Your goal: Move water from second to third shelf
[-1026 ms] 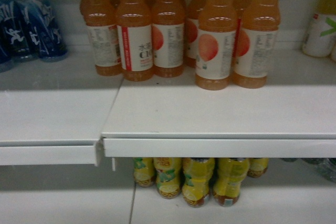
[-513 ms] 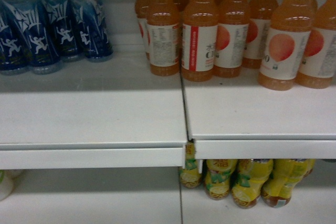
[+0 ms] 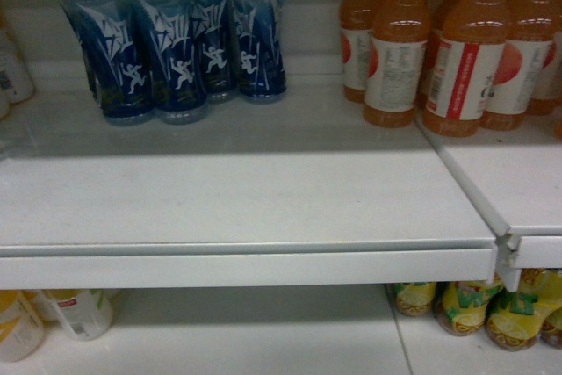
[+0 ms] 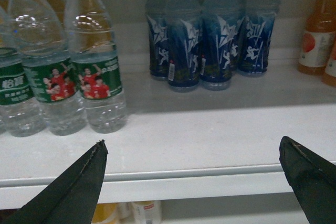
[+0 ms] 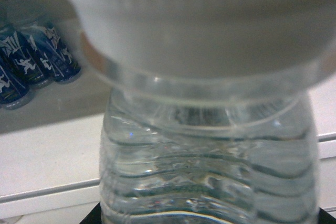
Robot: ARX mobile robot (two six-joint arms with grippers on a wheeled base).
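Observation:
A clear ribbed water bottle (image 5: 210,150) with a white cap fills the right wrist view, very close to the camera. My right gripper (image 5: 207,220) is shut on it, and only dark slivers of its fingers (image 5: 90,219) show at the bottom corners. In the left wrist view, three more water bottles (image 4: 97,72) with green labels stand at the shelf's left. My left gripper (image 4: 194,148) hangs open in front of the shelf edge (image 4: 199,174), holding nothing. Neither gripper shows in the head view.
Blue sports-drink bottles (image 3: 176,50) stand at the back left of the white shelf (image 3: 246,208), and orange drink bottles (image 3: 457,50) at the right. A seam (image 3: 505,243) joins it to the adjoining shelf panel. Below are yellow bottles (image 3: 479,309) and white bottles (image 3: 79,313).
The head view has swept left along the shelf. The blue bottles have come in from the left, and the orange and yellow bottles have slid to the right edge.

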